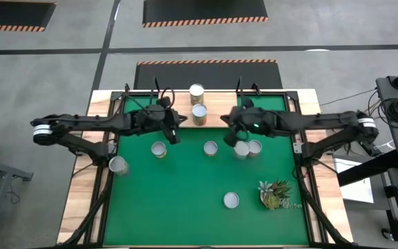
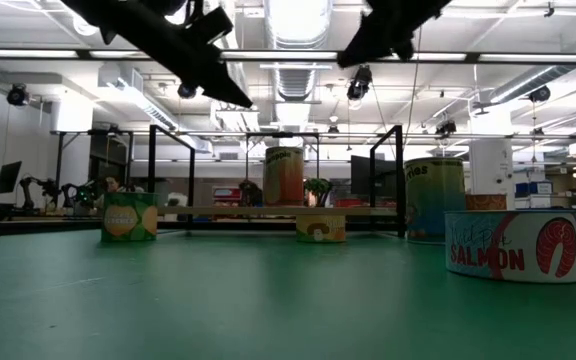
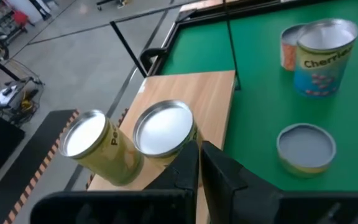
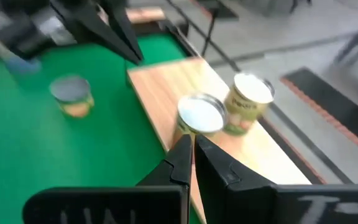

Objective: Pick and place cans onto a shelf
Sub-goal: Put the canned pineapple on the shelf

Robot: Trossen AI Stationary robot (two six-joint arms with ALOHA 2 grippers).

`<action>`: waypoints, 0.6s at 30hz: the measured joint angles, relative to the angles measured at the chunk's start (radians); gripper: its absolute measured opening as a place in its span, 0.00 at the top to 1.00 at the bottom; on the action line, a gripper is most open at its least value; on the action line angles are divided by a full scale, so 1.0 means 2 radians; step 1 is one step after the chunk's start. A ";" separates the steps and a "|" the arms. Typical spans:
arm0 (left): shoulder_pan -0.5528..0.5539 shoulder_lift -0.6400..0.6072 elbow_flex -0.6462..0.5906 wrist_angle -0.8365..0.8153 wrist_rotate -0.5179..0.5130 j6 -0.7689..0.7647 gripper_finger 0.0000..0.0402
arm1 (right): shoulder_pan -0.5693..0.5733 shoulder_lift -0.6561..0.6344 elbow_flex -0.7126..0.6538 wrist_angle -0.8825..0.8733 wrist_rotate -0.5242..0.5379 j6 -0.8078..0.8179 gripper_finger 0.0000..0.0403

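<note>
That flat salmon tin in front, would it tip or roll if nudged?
Probably neither. The salmon tin is wide and low and sits flat on the green mat, so it would likely slide. Its metal body looks stiff, and it may feel heavy if full.

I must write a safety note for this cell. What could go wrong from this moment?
1. The two cans on the shelf stand close together; another placed beside them might knock one off.
2. Both the left gripper and right gripper hang shut near the shelf, so the arms might collide.
</note>
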 joint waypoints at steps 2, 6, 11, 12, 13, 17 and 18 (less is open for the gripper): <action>0.003 0.006 0.000 0.004 0.000 0.000 1.00 | -0.017 0.028 0.028 -0.030 -0.015 -0.007 0.98; 0.009 0.020 -0.001 0.019 0.000 0.020 1.00 | -0.056 0.075 0.067 -0.059 -0.075 -0.032 0.98; 0.028 0.037 0.000 0.051 0.000 0.032 1.00 | -0.105 0.113 0.091 -0.063 -0.131 -0.065 0.98; 0.031 0.042 0.000 0.060 0.000 0.032 1.00 | -0.114 0.119 0.093 -0.063 -0.140 -0.073 0.98; 0.033 0.050 0.000 0.074 0.000 0.031 1.00 | -0.122 0.125 0.094 -0.064 -0.148 -0.081 0.98; 0.039 0.077 0.000 0.095 0.004 0.046 1.00 | -0.152 0.142 0.095 -0.063 -0.195 -0.098 0.98; 0.041 0.083 0.000 0.097 0.004 0.047 1.00 | -0.157 0.145 0.095 -0.064 -0.209 -0.099 0.98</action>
